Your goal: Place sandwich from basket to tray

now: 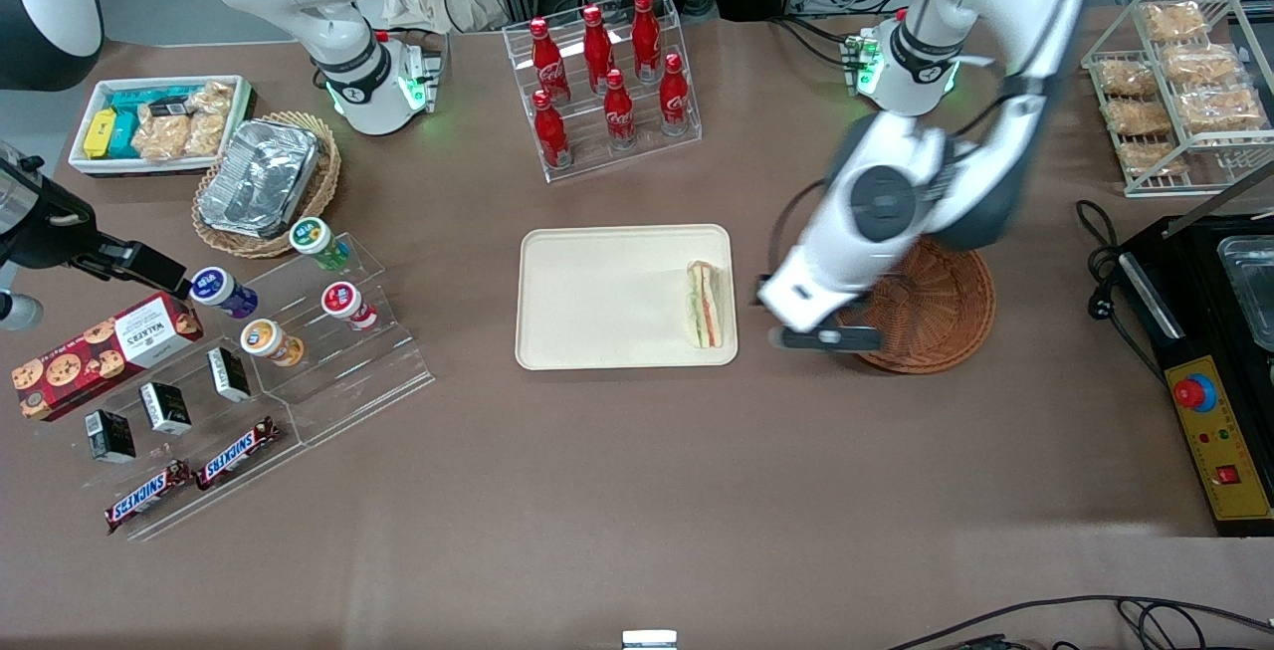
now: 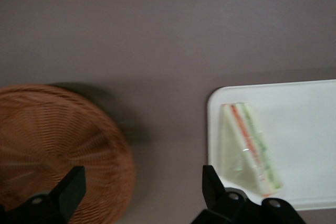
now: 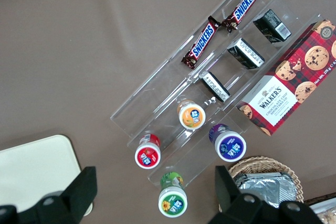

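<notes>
The gripper [image 1: 811, 322] hangs with its fingers [image 2: 68, 190] spread wide and nothing between them, above the strip of bare table [image 1: 637, 491] that separates basket and tray. The basket [image 1: 931, 307] lies just beside it toward the working arm's end, with no food in the part that shows. The tray [image 1: 597, 297] lies just beside it toward the parked arm's end.

The sandwich [image 1: 705, 305] rests flat on the tray, close against the rim nearest the gripper, free of the fingers. Judging by this, the placing is done and the arm is at the release and retreat stage; what remains is only to move away.

The sandwich's long axis runs along that short rim, toward and away from the front camera. Its striped cut edge of orange-red and green faces upward, the wedge tapering to its point at the end nearer that camera.
</notes>
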Available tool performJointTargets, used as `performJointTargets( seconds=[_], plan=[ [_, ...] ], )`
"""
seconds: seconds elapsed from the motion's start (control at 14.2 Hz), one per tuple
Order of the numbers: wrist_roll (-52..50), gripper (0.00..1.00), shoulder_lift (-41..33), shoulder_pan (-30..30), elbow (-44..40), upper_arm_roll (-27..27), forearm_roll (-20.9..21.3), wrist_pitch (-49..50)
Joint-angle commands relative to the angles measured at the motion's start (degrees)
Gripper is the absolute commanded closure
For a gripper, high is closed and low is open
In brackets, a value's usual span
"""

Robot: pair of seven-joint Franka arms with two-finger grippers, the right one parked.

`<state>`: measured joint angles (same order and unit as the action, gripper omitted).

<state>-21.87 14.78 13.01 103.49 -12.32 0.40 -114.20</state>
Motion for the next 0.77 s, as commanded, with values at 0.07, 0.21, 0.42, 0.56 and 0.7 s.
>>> performJointTargets(
  seconds=[0.07, 0.21, 0.42, 0.56, 0.7],
  plan=[
    [13.85, 0.01, -8.44, -11.32, 1.19, -0.95, -1.10, 8.10],
    [18.34, 0.01, -10.03, -15.01, -0.30, -0.77, -2.33, 9.87],
    [19.50, 0.01, -10.21, -16.61, -2.85, -0.25, 0.11, 9.88],
    [20.38, 0.01, -11.17, -16.53, -3.12, -0.16, 5.37, 9.96],
    [20.55, 0.01, -12.06, -15.56, -3.12, 2.12, 7.16, 12.49]
  ],
)
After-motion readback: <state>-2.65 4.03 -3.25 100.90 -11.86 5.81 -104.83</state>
